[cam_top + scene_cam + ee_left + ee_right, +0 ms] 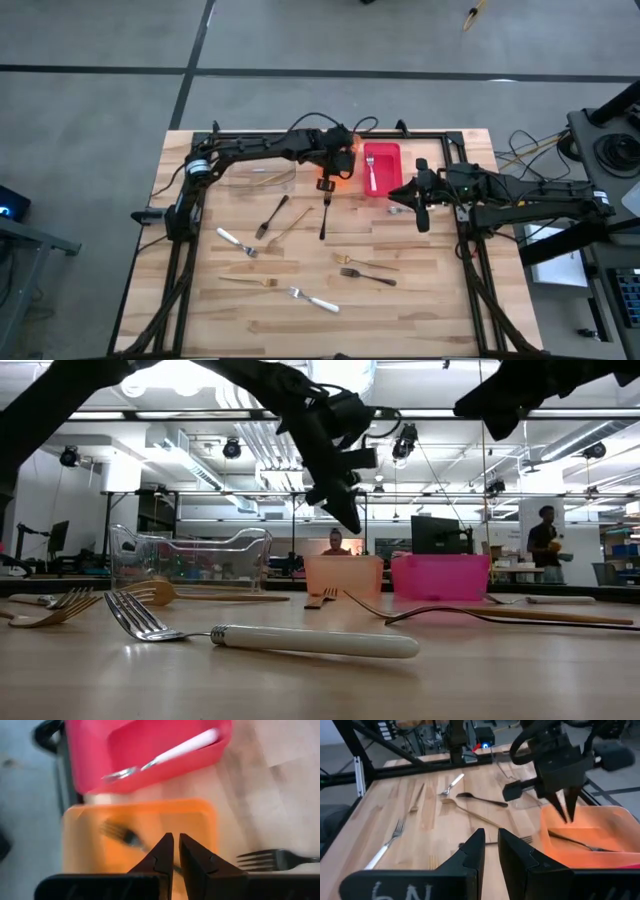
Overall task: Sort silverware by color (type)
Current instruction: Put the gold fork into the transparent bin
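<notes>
- Bench (440,300): pale wood planks inside a dark frame, standing on a grey floor crossed by dark lines.
- Bins at the far edge: clear bin (262,178), orange bin (340,165), red bin (382,168), side by side.
- Left gripper (327,183): hangs over the near edge of the orange bin, fingers (165,855) pressed together, holding nothing.
- Black fork (122,834): lies inside the orange bin, blurred in the left wrist view.
- Silver fork with pale handle (371,172): lies in the red bin.
- Second black fork (326,214): on the bench just in front of the orange bin.
- Right gripper (420,207): waits over the bench just to the right of the red bin. Fingers (475,847) stand slightly apart; a small silver piece is held between them.
- Remaining silverware (300,255): scattered across the middle of the bench, black, gold and pale-handled pieces lying apart. One pale-handled fork (265,637) lies nearest the low camera.
- Room: open workshop, white ceiling beams, hanging lamps, monitors on desks. One person (545,540) stands at the right, another is seated behind the bins.
</notes>
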### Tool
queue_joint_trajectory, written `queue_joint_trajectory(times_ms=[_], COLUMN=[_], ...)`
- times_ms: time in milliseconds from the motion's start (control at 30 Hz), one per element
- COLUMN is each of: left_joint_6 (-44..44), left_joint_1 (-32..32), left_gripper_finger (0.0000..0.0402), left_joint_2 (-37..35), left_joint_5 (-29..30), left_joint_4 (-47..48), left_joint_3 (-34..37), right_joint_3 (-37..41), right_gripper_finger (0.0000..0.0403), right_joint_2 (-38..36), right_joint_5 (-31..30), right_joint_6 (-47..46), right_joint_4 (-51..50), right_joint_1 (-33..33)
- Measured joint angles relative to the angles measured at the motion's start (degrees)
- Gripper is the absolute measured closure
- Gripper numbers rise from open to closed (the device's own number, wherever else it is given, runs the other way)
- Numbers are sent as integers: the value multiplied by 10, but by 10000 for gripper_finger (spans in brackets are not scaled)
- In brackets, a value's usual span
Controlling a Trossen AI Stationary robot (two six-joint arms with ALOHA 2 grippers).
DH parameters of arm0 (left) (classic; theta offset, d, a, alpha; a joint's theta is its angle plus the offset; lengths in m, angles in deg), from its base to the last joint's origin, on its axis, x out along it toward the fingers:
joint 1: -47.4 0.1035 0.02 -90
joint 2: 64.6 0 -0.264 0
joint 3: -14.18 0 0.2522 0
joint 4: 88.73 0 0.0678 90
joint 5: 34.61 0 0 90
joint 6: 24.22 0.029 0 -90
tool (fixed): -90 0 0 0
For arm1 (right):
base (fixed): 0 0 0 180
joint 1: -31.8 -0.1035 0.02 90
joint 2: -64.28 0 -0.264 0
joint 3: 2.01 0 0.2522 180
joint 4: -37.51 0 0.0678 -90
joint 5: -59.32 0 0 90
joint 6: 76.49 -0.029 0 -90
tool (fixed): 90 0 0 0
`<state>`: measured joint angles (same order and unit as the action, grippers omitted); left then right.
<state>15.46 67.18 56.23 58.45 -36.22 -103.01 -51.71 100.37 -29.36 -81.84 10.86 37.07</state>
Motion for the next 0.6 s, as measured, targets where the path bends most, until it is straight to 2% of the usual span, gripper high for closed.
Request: queue_joint_trajectory(times_ms=[100,233,367,500,600], left_joint_6=[7,3,11,39,60], left_joint_1=[16,40,64,82,84], left_gripper_finger=[398,400,401,401,401], left_joint_2=[2,7,14,25,35], left_joint_5=[-36,-56,-60,-100,-116], left_joint_4=[-8,-30,-52,-58,-56], left_joint_3=[0,0,4,4,5], right_joint_3=[0,-1,-1,-1,-1], right_gripper_finger=[360,360,360,360,360], right_joint_2=[0,0,7,27,44], right_joint_5=[0,-17,-92,-169,-185], right_joint_6=[-2,-3,-26,-45,-47], right_joint_4=[22,48,55,55,58], right_joint_1=[0,0,0,0,0])
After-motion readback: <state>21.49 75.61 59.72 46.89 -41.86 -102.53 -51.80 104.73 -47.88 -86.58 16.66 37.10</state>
